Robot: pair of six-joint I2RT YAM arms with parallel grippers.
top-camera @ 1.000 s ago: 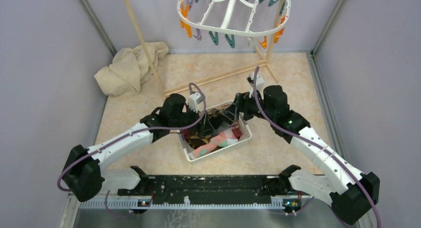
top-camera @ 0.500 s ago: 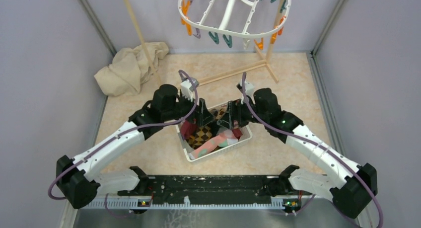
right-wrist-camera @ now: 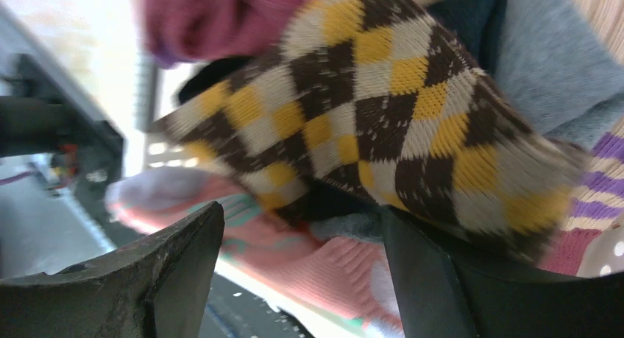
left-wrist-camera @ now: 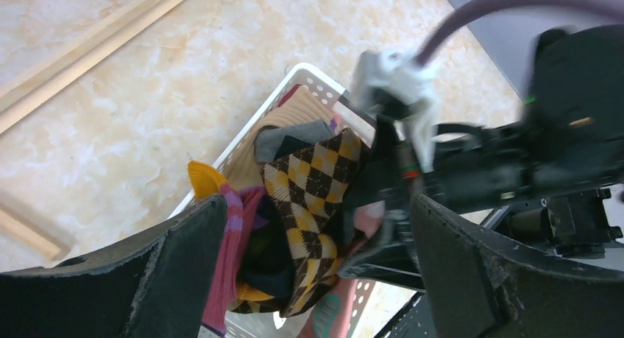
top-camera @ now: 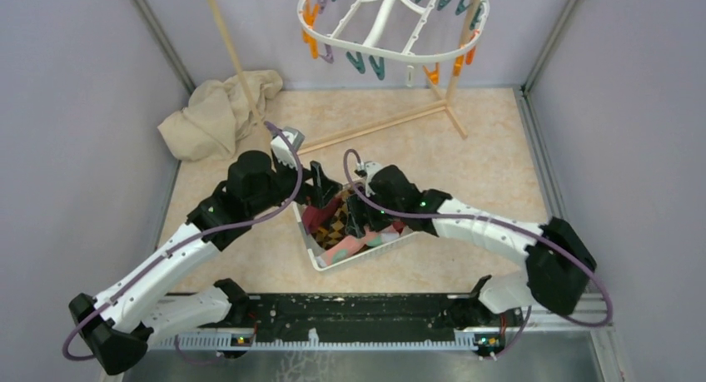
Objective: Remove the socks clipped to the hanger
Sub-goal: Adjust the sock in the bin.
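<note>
Socks (top-camera: 354, 232) are lying heaped in the white mesh basket (top-camera: 320, 259) at the middle of the table, not hanging. The hanger (top-camera: 391, 56) is dangling at the back from the wooden rack (top-camera: 241, 74). Its pegs (top-camera: 360, 62), so far as the overhead view is showing them, are carrying nothing, though the frame's top edge is cutting off part of it.

The right gripper (top-camera: 356, 220) is reaching down into the basket with its jaws standing apart. In its wrist view they are straddling the brown-yellow argyle sock (right-wrist-camera: 383, 117) and are not pinching it. The sock's long axis is running across the gap from one finger to the other, not along it. The left gripper (top-camera: 320, 182) is hovering over the basket's far-left rim, spread wide and holding nothing. From there the argyle sock is lying straight ahead and below, between its fingers (left-wrist-camera: 184, 242).

The right arm is the nearer one to the pile. The right hand is sitting low, the left is raised, and both are well apart from the hanger, which is up and behind them. Any further unclipping would, I judge, be asking for a long lift back and upward — most likely by the left arm, which is already free of the basket.

No brand, label or lettering is showing legibly in any view.
</note>
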